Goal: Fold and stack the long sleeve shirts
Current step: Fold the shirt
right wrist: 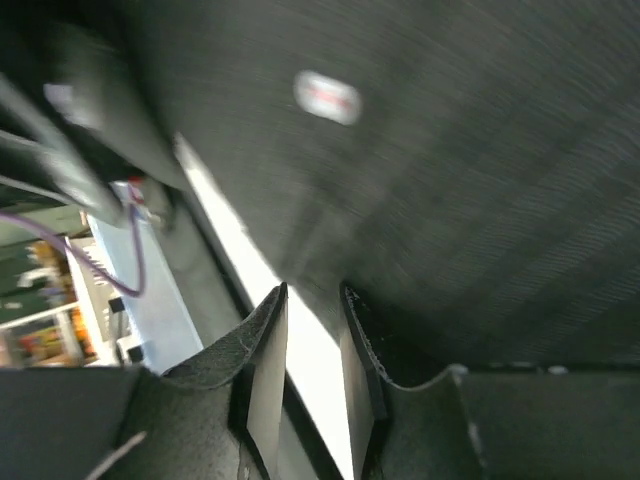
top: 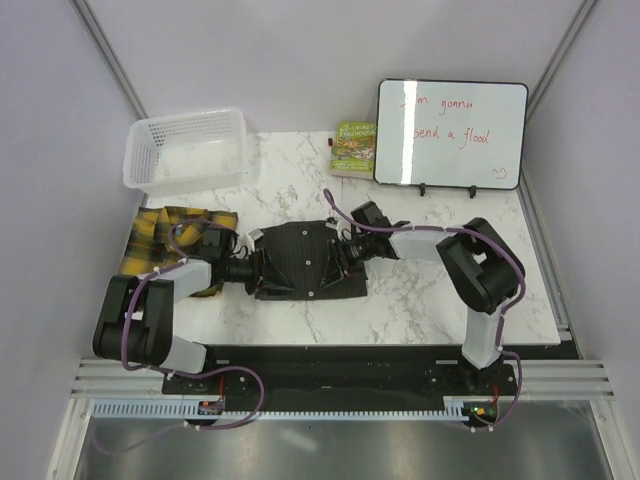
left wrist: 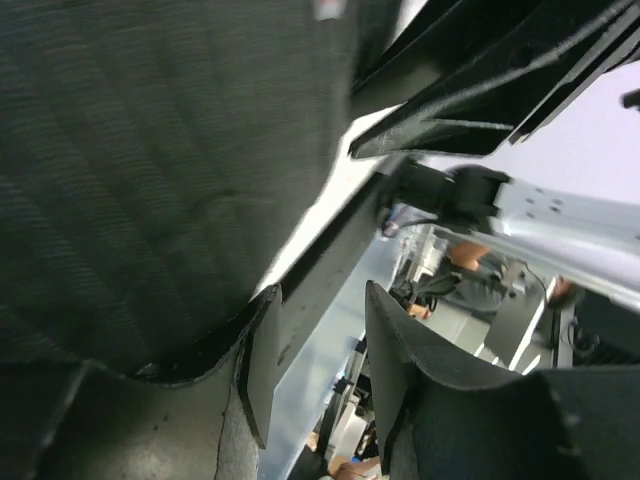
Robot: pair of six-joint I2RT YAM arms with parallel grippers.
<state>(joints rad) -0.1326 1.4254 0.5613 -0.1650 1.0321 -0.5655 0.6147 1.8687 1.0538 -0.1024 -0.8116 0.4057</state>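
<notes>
**Position of the work.** The dark shirt point(top: 305, 262) lies as a compact bundle at the centre of the table point(top: 420, 290). The plaid shirt point(top: 160, 235) sits at centre left, close to the table's left edge and below the basket point(top: 190, 150). It looks squarely folded rather than bunched.

**State of the hands.** Your left gripper point(top: 252, 268) is at the dark shirt's left edge and your right gripper point(top: 345, 255) is at its right edge. In both wrist views the jaws stand apart with daylight through the gap. Dark cloth lies beside the fingers point(left wrist: 262, 370), not between them. Both hands are released and grasp nothing.

**Hazards noted.**
1. Missed or partial pinch. The cloth sits beside the jaws, so closing here may catch only one layer or none. A lift would then peel the bundle open.
2. Uneven pull. With the arms on opposite edges, one hand gripping before the other would drag the shirt sideways and skew the fold.
3. Disturbance of the plaid shirt. Your left forearm passes over it in the overhead view. A low sweep could push it towards the left edge and off the table.
4. Unstable stack. Setting the dark shirt off-centre on the folded plaid shirt would likely leave it tilted and prone to sliding.
</notes>
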